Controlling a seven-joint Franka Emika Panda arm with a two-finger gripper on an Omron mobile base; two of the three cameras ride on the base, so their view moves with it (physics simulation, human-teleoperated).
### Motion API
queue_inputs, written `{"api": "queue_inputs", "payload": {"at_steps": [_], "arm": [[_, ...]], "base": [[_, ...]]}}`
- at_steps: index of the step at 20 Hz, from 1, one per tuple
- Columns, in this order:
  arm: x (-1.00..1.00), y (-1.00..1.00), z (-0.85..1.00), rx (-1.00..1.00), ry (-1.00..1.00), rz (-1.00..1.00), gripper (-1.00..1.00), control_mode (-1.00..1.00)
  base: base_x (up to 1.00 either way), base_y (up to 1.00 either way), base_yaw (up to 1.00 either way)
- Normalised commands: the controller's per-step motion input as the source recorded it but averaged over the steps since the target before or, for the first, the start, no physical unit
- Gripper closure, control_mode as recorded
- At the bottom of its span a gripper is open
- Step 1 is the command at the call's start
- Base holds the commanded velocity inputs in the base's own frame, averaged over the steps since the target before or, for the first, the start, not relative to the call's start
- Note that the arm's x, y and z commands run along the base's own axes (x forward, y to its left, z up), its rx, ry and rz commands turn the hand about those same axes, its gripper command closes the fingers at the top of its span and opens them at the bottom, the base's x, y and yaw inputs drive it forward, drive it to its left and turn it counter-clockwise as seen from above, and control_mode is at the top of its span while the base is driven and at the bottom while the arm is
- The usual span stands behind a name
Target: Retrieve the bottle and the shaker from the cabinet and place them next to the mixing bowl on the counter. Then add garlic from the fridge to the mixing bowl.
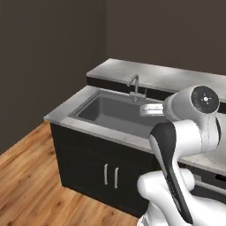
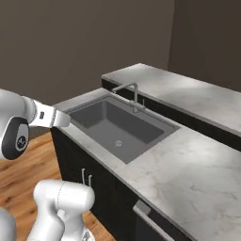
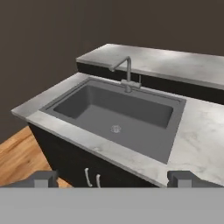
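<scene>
My gripper (image 3: pixel 113 180) is open, its two dark fingertips (image 3: pixel 43 178) wide apart with nothing between them. It hangs in front of the counter (image 3: pixel 202 131), a white-grey marbled worktop (image 1: pixel 62 115) (image 2: pixel 188 164) over dark cupboards, and looks down at a sunken grey sink (image 3: pixel 118 113). The bottle, shaker, cabinet, mixing bowl, garlic and fridge are out of view.
The sink (image 1: pixel 112 112) (image 2: pixel 117 127) has a steel faucet (image 1: pixel 134 86) (image 2: pixel 134 96) (image 3: pixel 127 72) at its back edge. Behind it runs a raised marbled ledge (image 1: pixel 145 73) (image 2: pixel 188 89) (image 3: pixel 166 59). Dark cupboard doors with silver handles (image 1: pixel 110 174) stand below. Wood floor (image 1: pixel 26 176) lies left; dark walls stand behind.
</scene>
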Motion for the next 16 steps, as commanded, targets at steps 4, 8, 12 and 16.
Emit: {"api": "queue_inputs", "payload": {"at_steps": [4,8,12,16], "arm": [[0.00,0.00,0.00,0.00,0.00,0.00,-1.00,1.00],[0.00,0.00,0.00,0.00,0.00,0.00,-1.00,1.00],[0.00,0.00,0.00,0.00,0.00,0.00,-1.00,1.00],[0.00,0.00,0.00,0.00,0.00,0.00,-1.00,1.00]], "base": [[0.19,1.00,0.00],[0.48,1.00,0.00],[0.60,1.00,-0.07],[0.61,1.00,-0.11]]}}
